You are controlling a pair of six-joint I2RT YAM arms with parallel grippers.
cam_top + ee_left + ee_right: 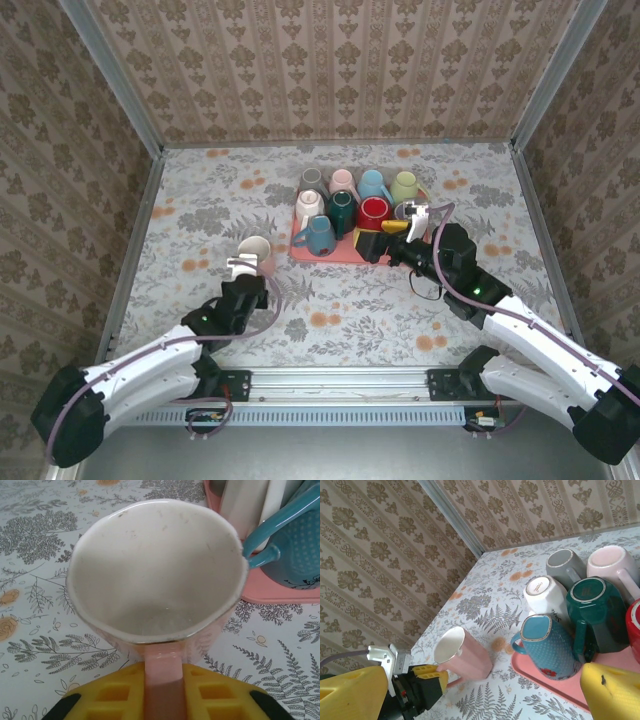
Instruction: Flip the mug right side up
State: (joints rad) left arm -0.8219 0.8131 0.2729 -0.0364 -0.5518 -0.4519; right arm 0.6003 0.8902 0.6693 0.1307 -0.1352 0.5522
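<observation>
Fingers (115, 695) of moulded yellow plastic, pocketed with square hollows, belong to the left gripper (164, 687). We see them pinching the flat, strap-like handle of the pink mug (155, 580), with no gap on either side. The mug stands mouth up on the table (40, 545), just left of the tray (280, 592). It is glossy ceramic, its off-white inside faintly scuffed and its rim a little out of round. Under it we see a smooth cover printed with grey ferns and orange blossoms. The tray is pink with a rounded lip. On it a teal mug (295, 555) with a dimpled skin lies base up, its curved handle reaching toward the pink mug. The right gripper (385, 238), by the tray's near edge, has its blunt yellow fingers spread wide around nothing.
</observation>
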